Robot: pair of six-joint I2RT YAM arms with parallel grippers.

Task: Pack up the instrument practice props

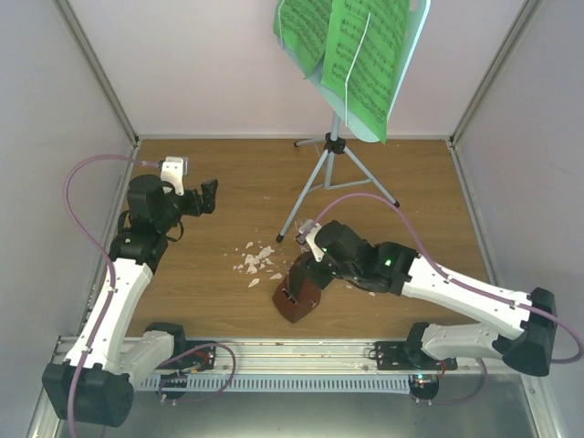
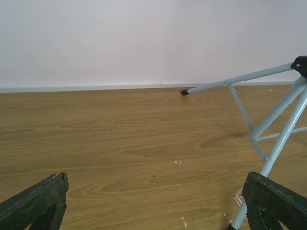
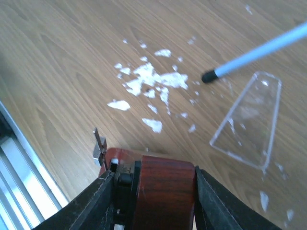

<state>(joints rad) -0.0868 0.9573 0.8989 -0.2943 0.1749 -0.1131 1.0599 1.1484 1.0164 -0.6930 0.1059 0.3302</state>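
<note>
I see right end effector (image 3: 154,183) clamped on the metronome (image 1: 296,297); left end effector (image 2: 156,184) wide open above the tabletop (image 2: 120,134).

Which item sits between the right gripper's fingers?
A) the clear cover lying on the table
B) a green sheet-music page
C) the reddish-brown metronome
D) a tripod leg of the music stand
C: in the right wrist view the reddish-brown metronome fills the gap between the fingers of the right gripper, while the clear cover lies apart on the table.
</note>
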